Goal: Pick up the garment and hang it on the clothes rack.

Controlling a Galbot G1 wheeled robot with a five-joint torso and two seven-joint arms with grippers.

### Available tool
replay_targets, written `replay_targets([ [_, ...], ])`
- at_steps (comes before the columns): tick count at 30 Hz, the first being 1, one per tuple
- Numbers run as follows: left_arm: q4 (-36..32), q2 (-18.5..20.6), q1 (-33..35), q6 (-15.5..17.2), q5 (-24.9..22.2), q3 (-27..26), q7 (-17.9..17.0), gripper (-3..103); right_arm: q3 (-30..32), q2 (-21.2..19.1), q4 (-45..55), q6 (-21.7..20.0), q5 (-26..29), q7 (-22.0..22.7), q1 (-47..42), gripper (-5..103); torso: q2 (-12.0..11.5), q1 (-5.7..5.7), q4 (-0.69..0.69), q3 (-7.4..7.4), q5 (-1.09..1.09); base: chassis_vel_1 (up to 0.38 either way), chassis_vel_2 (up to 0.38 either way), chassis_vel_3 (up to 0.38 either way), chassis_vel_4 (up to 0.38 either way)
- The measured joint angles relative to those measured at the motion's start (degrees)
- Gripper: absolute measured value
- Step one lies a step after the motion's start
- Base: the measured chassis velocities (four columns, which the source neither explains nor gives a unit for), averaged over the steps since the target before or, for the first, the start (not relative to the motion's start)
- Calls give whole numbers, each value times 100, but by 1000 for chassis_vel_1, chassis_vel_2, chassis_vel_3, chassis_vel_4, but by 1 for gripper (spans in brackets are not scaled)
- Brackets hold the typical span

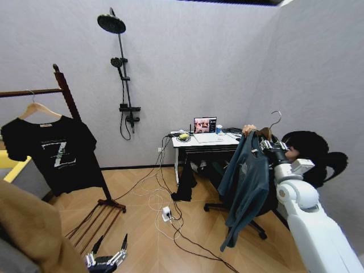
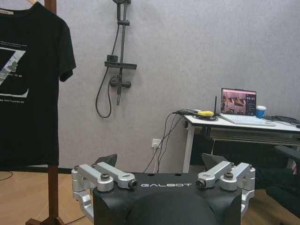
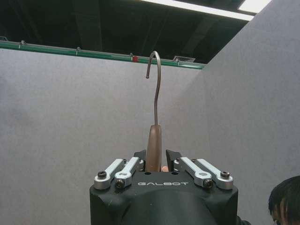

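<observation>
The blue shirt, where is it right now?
In the head view the garment hangs on the right, on its hanger held by a person's hand, beside the white desk, far from the clothes rack.

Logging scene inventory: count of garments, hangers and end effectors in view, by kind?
Garments: 2, the teal shirt and the black T-shirt
Hangers: 2, the shirt's hanger and the T-shirt's hanger
End effectors: 2, left end effector, right end effector
Total: 6

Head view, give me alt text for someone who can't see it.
The right gripper is closing on the wooden hanger of a dark teal garment that a person holds up, near a white desk. Across the room stands the clothes rack, with a black T-shirt hanging from it. The left gripper hangs low and open.
</observation>
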Motion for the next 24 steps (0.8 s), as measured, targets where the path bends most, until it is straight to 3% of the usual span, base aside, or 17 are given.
replay_targets([
  [4,0,0,0,0,0,0,0,100,-6,2,-5,5,-12,6,6,11,1,0,-4,0,0,0,0,0,0],
  [19,0,0,0,0,0,0,0,100,-7,13,201,46,82,-74,-177,10,0,0,-1,0,0,0,0,0,0],
  [24,0,0,0,0,0,1,0,100,-247,75,909,-150,495,-51,-553,10,1,0,-1,0,-1,0,0,0,0],
])
